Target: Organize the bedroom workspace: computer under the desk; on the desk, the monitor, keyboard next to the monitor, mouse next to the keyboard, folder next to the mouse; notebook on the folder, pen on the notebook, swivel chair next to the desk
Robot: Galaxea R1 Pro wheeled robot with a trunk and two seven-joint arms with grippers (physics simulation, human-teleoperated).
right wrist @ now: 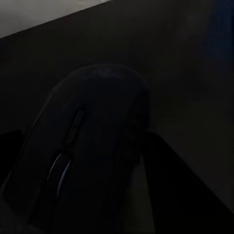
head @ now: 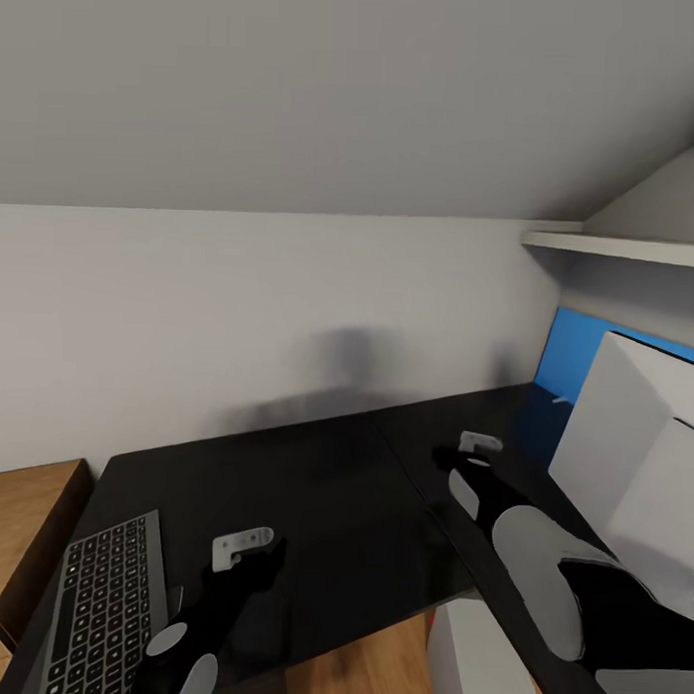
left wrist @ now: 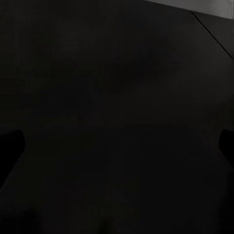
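Nearest, at the worktop's (head: 332, 487) left front edge, the keyboard (head: 106, 604) already lies flat on the glossy black surface, so that item is at least on the worktop. No monitor beside it in these frames, so "next to monitor" doesn't look met.

L tool (head: 248, 550) hangs just right of the keyboard, low over bare black top. Left wrist cam gives dark worktop w/ finger tips at both edges and nothing between: released, carrying nothing.

Further in, R arm reaches over the worktop's right wing; R tool (head: 473, 453) sits close above the surface. Right wrist cam: the mouse (right wrist: 83, 151) sits big and close between the fingers (right wrist: 168, 168), dark worktop behind. Looks clenched on the mouse, tho whether it's resting on the top or lifted off, can't tell. It's well apart from the keyboard, so my read is the mouse step is mid-way: held, not yet placed.

Right side, a big light grey thing (head: 644, 447), prob. the monitor from behind, stands on the worktop's right part. Behind it a bright blue panel (head: 577, 355) against the wall, white shelf (head: 621, 247) above.

Left to do, judging by this: mouse to keyboard; computer, folder, notebook, pen, chair all unconfirmed.
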